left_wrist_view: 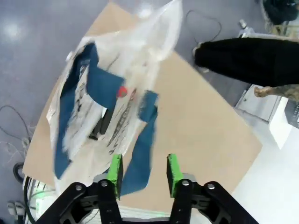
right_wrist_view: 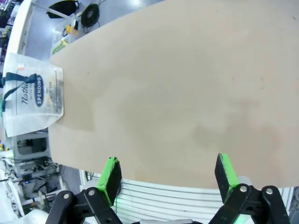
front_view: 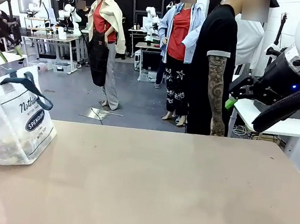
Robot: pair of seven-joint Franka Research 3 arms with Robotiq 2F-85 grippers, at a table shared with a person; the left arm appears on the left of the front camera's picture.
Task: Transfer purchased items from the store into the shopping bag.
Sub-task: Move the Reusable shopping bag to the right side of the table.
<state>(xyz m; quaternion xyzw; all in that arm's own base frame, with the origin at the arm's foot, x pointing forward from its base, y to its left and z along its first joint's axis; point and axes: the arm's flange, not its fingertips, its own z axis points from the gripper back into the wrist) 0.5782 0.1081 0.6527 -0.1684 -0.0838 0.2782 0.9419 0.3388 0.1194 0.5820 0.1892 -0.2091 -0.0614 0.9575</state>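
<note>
One translucent white plastic shopping bag (front_view: 13, 121) with a navy oval logo stands at the bench's nine o'clock edge. It has two dark navy strap handles (left_wrist_view: 140, 154). Inside the bag, the left wrist view shows one dark pen-like stick (left_wrist_view: 100, 126) and one small red piece (left_wrist_view: 121, 91); the rest of the contents are too blurred to count. There is one tan, flat-topped bench (front_view: 172, 192). Two black pincers show, the left pincer (left_wrist_view: 142, 170) and the right pincer (right_wrist_view: 168, 175), each with two green pads. One person in a black shirt (front_view: 214, 65) stands at twelve o'clock.
</note>
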